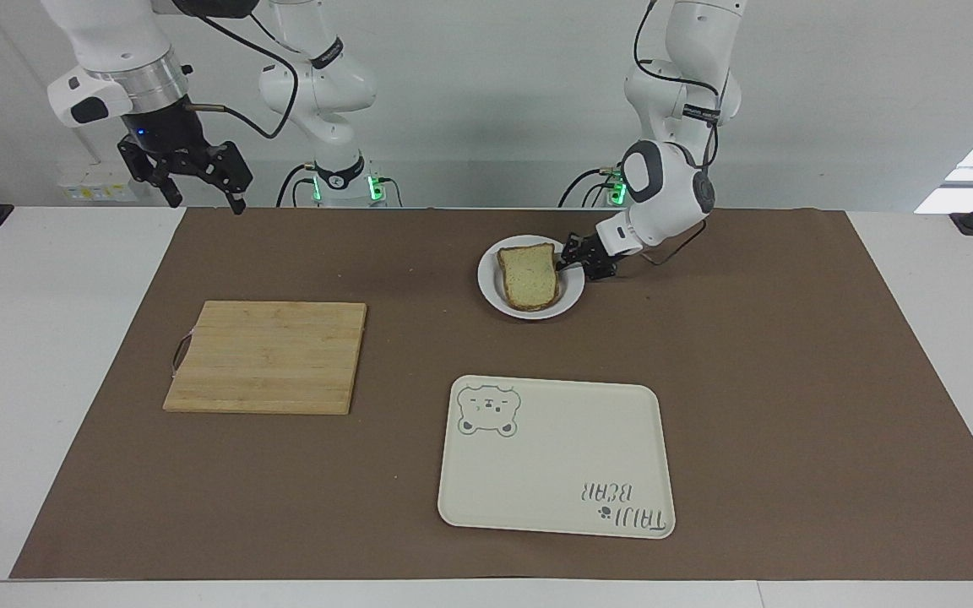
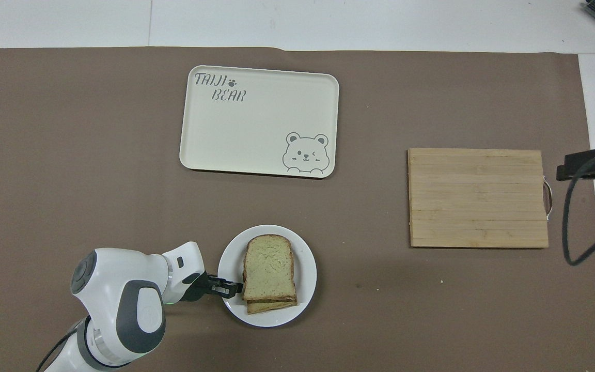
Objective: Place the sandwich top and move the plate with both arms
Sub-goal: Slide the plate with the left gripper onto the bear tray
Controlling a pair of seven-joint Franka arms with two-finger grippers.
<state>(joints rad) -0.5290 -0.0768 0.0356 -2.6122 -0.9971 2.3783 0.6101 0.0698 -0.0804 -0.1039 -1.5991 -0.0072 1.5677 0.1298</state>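
The plate [image 1: 530, 277] sits near the robots, toward the left arm's end of the table, with the sandwich top [image 1: 528, 275] already lying on the stacked bread. The left gripper [image 1: 573, 257] is closing on the plate's rim at the edge facing its own arm, so the plate lies straight ahead of the fingers (the likely carry is toward the tray [image 1: 556, 456], farther from the robots). Glazed white china, smooth and slippery; the bread is soft, porous, brown-crusted, its long axis running away from the robots. The right gripper [image 1: 199, 179] waits open, raised over the right arm's end of the table.
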